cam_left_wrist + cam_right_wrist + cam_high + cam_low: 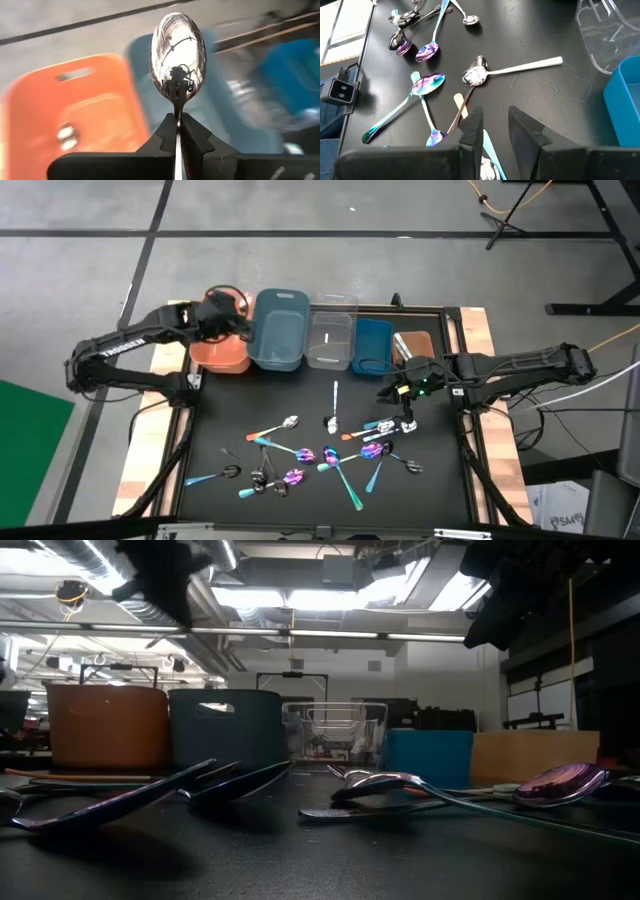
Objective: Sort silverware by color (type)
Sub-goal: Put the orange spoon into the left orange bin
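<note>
My left gripper point(177, 120) is shut on a shiny silver spoon point(179, 52) and hangs over the orange bin point(220, 352), beside the grey-blue bin point(280, 330). My right gripper point(495, 127) is open above the black mat, high over a teal-handled utensil point(487, 145) that shows between its fingers. It does not touch that utensil. Several more pieces lie flat on the mat: a silver spoon point(480, 75), iridescent purple spoons point(427, 82) point(372, 448), and dark ones point(262, 478). My left gripper pinches the silver spoon between its two fingers at the neck, just below the bowl point(177, 111). The spoon runs along the fingers, and its bowl sticks out beyond the fingertips. It is lifted clear, above the orange and grey-blue bins.
Five bins stand in a row along the mat's far edge: orange, grey-blue, clear point(331, 335), blue point(372, 345) and brown point(415, 345). Wooden rails point(482, 395) frame the mat on both sides. Bare mat shows between the bins and the scattered silverware.
</note>
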Action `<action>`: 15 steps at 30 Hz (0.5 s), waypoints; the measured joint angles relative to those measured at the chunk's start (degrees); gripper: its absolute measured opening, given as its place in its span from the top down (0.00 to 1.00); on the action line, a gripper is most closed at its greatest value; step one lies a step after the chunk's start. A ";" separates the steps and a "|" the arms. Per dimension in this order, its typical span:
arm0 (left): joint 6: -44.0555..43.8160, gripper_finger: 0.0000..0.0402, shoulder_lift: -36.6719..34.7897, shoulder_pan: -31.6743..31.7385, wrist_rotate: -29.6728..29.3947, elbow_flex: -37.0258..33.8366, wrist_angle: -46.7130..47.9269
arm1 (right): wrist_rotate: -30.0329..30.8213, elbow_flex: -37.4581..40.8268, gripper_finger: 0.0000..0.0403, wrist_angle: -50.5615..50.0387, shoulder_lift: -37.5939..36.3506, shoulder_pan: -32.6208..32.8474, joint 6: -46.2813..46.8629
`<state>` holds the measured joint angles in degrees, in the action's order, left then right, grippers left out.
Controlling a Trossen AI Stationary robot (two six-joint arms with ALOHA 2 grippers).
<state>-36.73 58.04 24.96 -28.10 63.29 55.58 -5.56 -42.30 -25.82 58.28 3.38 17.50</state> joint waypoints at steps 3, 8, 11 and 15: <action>0.00 1.00 0.04 5.60 -1.18 -0.04 5.22 | 0.00 0.00 0.80 0.00 0.00 0.00 0.02; 0.00 1.00 0.08 12.74 -0.83 -5.36 3.35 | 0.00 0.00 0.80 -0.02 0.00 0.00 0.01; 0.83 1.00 0.07 16.18 0.64 -10.97 -0.39 | 0.00 0.00 0.80 0.00 0.00 0.00 0.00; 2.85 1.00 0.07 19.68 5.05 -17.96 -7.85 | 0.00 0.00 0.80 0.00 0.00 -0.02 0.00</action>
<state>-33.88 58.11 44.64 -23.05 45.32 47.74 -5.56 -42.30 -25.82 58.28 3.36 17.50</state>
